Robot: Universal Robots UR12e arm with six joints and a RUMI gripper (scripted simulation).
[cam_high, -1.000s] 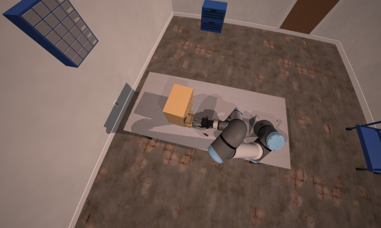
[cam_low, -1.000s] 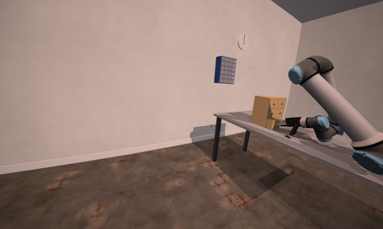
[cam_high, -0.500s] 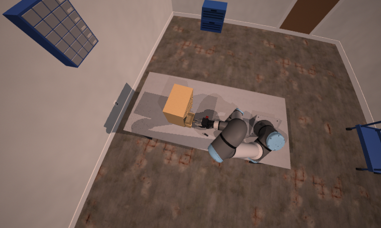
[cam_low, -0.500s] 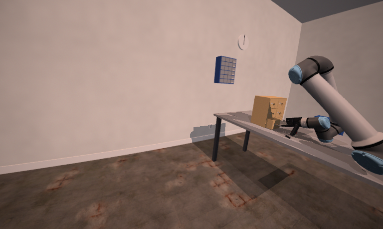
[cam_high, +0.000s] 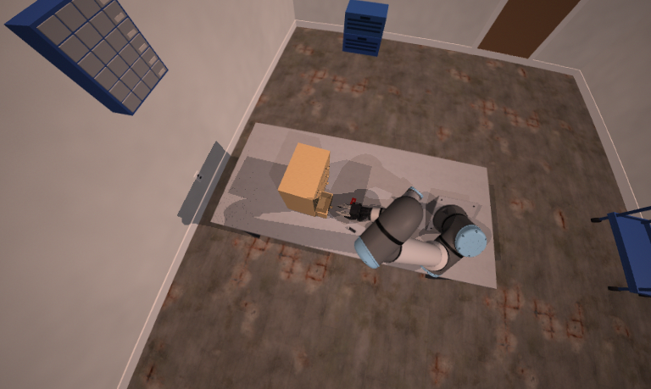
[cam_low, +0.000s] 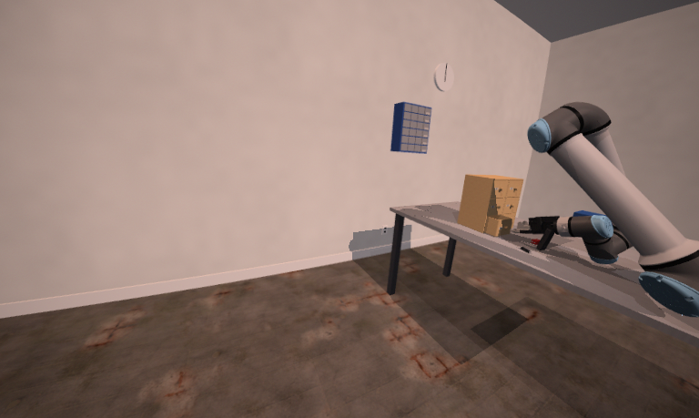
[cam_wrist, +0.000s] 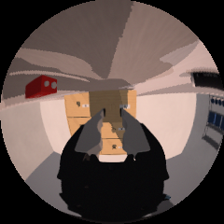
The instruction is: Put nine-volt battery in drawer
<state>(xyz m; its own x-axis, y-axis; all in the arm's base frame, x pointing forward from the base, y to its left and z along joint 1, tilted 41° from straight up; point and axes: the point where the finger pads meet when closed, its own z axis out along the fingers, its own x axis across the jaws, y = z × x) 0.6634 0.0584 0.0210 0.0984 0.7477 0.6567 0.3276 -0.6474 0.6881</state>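
The tan chest (cam_high: 304, 177) stands upright on the table's left part; it also shows in the exterior view (cam_low: 490, 199). One bottom drawer (cam_high: 325, 204) is pulled out part way; its label is too small to read. My gripper (cam_high: 342, 211) lies level, just in front of that drawer. In the wrist view its fingers stand a little apart with nothing between them, and the drawer front (cam_wrist: 109, 100) shows in the gap. A red nine-volt battery (cam_wrist: 41, 86) (cam_high: 353, 201) lies on the table beside the gripper.
A small dark object (cam_high: 351, 229) lies on the table near the front edge, close to my wrist. My arm's elbow (cam_high: 391, 231) and base (cam_high: 460, 236) fill the table's right part. A blue wall cabinet (cam_low: 410, 127) hangs behind the table.
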